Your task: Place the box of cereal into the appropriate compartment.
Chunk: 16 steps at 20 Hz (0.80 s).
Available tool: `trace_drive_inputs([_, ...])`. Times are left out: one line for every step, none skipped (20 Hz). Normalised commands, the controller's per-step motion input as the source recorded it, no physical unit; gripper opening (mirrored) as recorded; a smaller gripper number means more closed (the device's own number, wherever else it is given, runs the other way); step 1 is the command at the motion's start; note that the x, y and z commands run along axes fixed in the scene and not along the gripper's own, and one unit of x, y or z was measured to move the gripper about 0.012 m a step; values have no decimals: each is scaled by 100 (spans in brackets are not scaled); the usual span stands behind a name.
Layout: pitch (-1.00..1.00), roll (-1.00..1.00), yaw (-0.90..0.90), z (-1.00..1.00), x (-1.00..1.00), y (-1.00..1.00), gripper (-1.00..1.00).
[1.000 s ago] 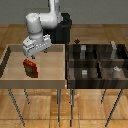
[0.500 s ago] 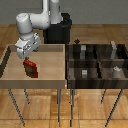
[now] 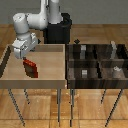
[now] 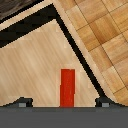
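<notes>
Pale wood lines the tray (image 3: 10, 60) on the exterior view's left, holding only the box of cereal (image 3: 31, 69); the dark compartment bin (image 3: 100, 62) beside it holds small grey blocks (image 3: 84, 73). The gripper (image 3: 26, 59) hovers just above the box. In the wrist view, fingers (image 4: 22, 103) stand spread, box (image 4: 67, 87) between them, ungripped.

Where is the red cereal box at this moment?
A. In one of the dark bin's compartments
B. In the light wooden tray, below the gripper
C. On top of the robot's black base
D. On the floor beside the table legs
B: the cereal box sits in the light wooden tray under the gripper, not in the dark bin.
</notes>
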Motion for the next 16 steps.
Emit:
trace_drive_inputs([0, 0, 0, -100, 0, 0, 100])
trace_drive_inputs([0, 0, 0, -100, 0, 0, 100])
trace_drive_inputs([0, 0, 0, -100, 0, 0, 100])
trace_drive_inputs([0, 0, 0, -100, 0, 0, 100])
trace_drive_inputs([0, 0, 0, -100, 0, 0, 100])
trace_drive_inputs([0, 0, 0, -100, 0, 0, 100])
trace_drive_inputs([0, 0, 0, -100, 0, 0, 100])
trace_drive_inputs([0, 0, 0, -100, 0, 0, 100])
trace_drive_inputs([0, 0, 0, 0, 0, 0, 100])
trace_drive_inputs([0, 0, 0, 0, 0, 0, -100])
trace_drive_inputs([0, 0, 0, 0, 0, 0, -100])
trace_drive_inputs([0, 0, 0, 0, 0, 0, -100])
trace_drive_inputs([0, 0, 0, 0, 0, 0, -100])
trace_drive_inputs([0, 0, 0, 0, 0, 0, -100])
trace_drive_inputs([0, 0, 0, 0, 0, 0, -100])
trace_drive_inputs([0, 0, 0, 100, 0, 0, -100])
